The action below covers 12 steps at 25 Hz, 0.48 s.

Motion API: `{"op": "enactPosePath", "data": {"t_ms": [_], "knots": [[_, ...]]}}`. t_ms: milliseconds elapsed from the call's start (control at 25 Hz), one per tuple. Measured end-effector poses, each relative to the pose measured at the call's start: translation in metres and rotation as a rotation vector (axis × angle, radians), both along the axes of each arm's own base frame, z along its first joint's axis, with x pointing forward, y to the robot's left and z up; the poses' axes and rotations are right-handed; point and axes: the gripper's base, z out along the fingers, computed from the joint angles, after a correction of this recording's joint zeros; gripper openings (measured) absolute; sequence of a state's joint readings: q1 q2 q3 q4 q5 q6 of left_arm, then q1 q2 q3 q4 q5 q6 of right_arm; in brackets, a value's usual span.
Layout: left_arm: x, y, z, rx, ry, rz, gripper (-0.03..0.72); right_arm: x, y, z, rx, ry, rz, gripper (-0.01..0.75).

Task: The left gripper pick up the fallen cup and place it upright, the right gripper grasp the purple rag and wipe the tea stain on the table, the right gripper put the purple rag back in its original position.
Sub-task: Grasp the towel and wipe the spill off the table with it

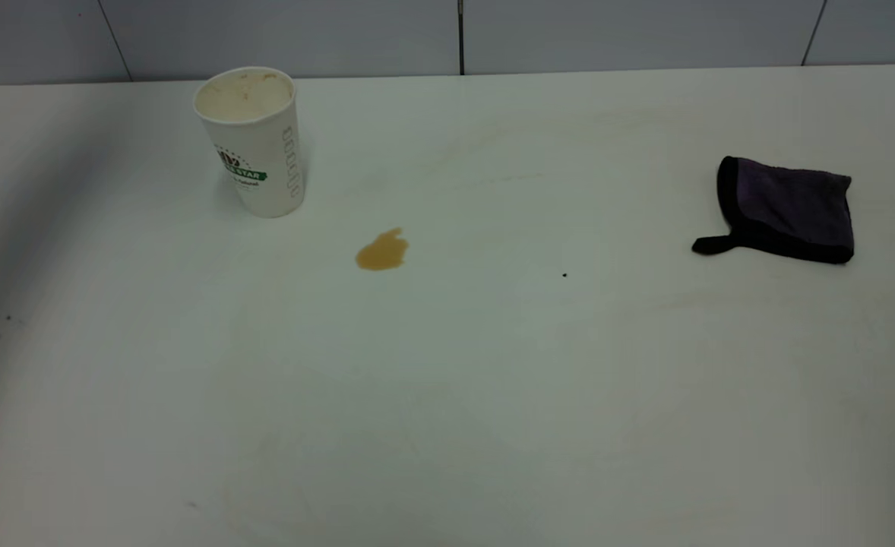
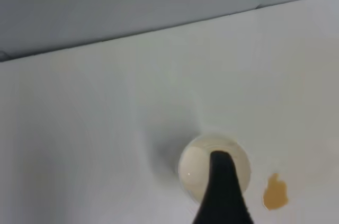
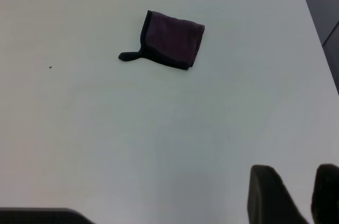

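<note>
The cup stands upright at the table's far left, its tea-stained cream inside showing. The tea stain lies on the table, a little in front and to the right of it. The purple rag lies flat at the right, its black tab pointing left. Neither arm shows in the exterior view. In the left wrist view a black part of my left gripper hangs above the cup's mouth, with the stain beside it. My right gripper is open and empty, well short of the rag.
A grey panelled wall runs along the table's far edge. A tiny black speck lies between stain and rag. The table's right edge shows past the rag in the right wrist view.
</note>
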State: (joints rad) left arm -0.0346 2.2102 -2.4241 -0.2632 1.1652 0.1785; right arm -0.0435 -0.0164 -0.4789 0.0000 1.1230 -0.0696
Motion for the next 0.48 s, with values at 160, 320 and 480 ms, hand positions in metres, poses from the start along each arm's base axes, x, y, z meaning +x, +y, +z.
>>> {"op": "enactPosePath", "data": {"t_ms": [160, 320, 480], "knots": [[-0.034, 0.008, 0.009, 0.071, 0.065, 0.024, 0.589, 0.0, 0.0, 0.0, 0.0, 0.0, 0.0, 0.238], [-0.076, 0.017, 0.019, 0.142, 0.117, 0.074, 0.589, 0.0, 0.0, 0.0, 0.0, 0.0, 0.0, 0.238], [-0.124, 0.024, 0.03, 0.186, 0.142, 0.126, 0.589, 0.0, 0.0, 0.0, 0.0, 0.0, 0.0, 0.238]]}}
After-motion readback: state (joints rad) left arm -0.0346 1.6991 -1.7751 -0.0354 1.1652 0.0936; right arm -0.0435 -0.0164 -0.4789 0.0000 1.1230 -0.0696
